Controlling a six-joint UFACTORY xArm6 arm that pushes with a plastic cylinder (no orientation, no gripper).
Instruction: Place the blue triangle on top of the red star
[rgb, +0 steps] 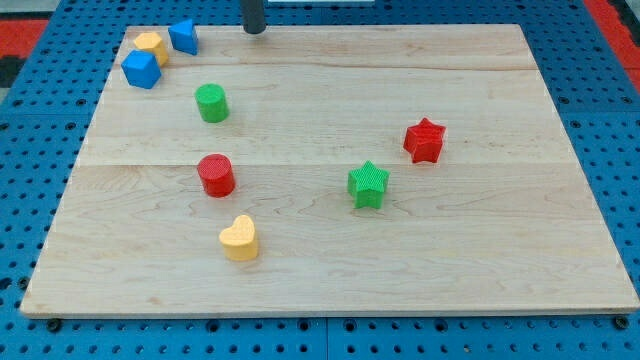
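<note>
- A pale wooden board (330, 270) lies on a blue pegboard.
- My tip (255, 31) sits at the board's top edge, just right of the blue triangle (183, 37); a bare rod, with no fingers to open or close.
- The blue triangle is in the top-left corner, beside a yellow block (151, 45) and a blue cube (141, 70).
- The red star (424, 140) lies well apart, toward the right edge.

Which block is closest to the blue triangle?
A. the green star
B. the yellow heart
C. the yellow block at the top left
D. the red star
C: the blue triangle sits in the board's top-left corner right beside the yellow block, while the red star, green star and yellow heart lie far off.
</note>
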